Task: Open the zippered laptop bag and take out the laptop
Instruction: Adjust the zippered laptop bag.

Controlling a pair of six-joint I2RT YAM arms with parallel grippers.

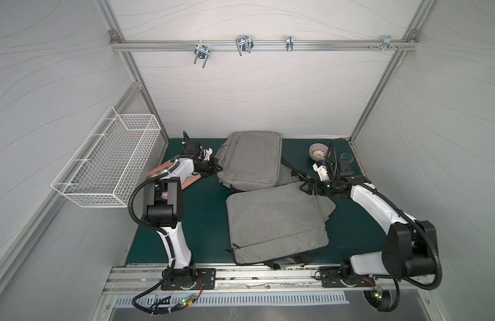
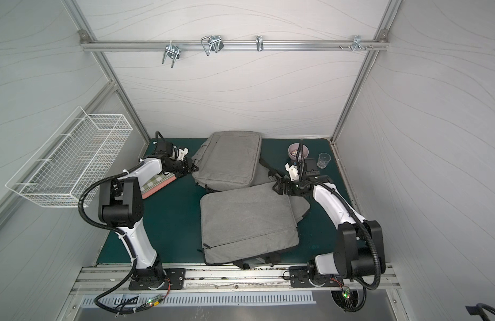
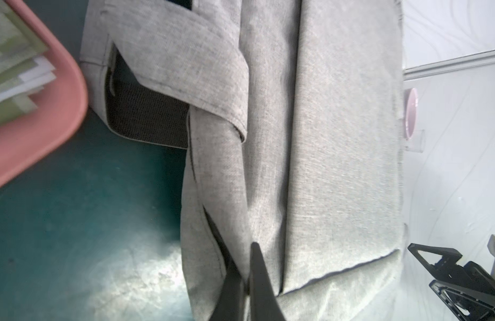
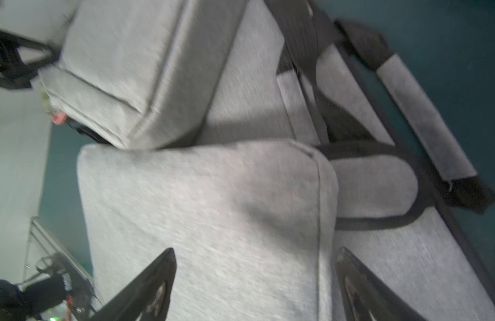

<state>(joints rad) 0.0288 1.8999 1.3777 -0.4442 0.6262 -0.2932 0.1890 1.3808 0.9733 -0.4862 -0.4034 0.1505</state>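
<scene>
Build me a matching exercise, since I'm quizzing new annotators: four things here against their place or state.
Things: 1 left gripper; 2 right gripper; 3 basket; 4 bowl.
States: A on the wall; B open, over the near bag; C beside the glass; D shut, at the far bag.
Pairs: 1-D; 2-B; 3-A; 4-C.

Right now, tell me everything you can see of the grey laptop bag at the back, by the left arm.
The far laptop bag is grey woven fabric with rounded corners, a seamed front panel and a grey handle strap. It lies flat on the green mat by the back wall. The left hand is shut at the dark zipper line on its left edge. Its near edge meets the second grey bag.
</scene>
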